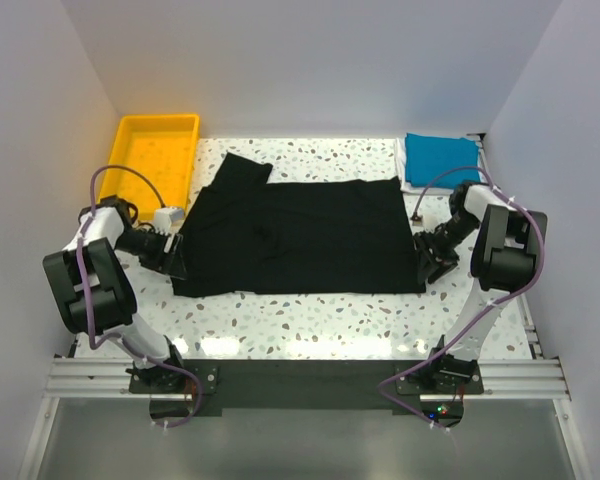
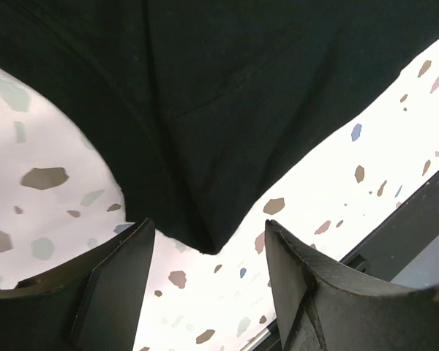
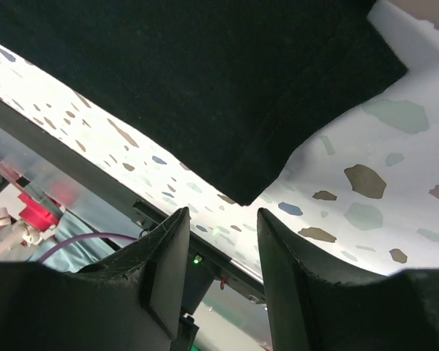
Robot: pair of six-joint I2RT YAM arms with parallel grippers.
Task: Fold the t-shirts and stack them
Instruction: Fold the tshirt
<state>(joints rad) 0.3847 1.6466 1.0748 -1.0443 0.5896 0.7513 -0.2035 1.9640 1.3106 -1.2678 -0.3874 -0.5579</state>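
Pinch the soft, limp black t-shirt [image 1: 300, 235] at its near corners; expect sagging. Close in with left hand [image 2: 208, 232] and right hand [image 3: 221, 219], both parted, empty.

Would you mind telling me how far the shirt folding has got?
Done: the blue shirt looks folded at the far right corner. In hand: the black shirt lies folded in half lengthwise, left gripper and right gripper open at its near corners. Remaining: folding it further and stacking it.
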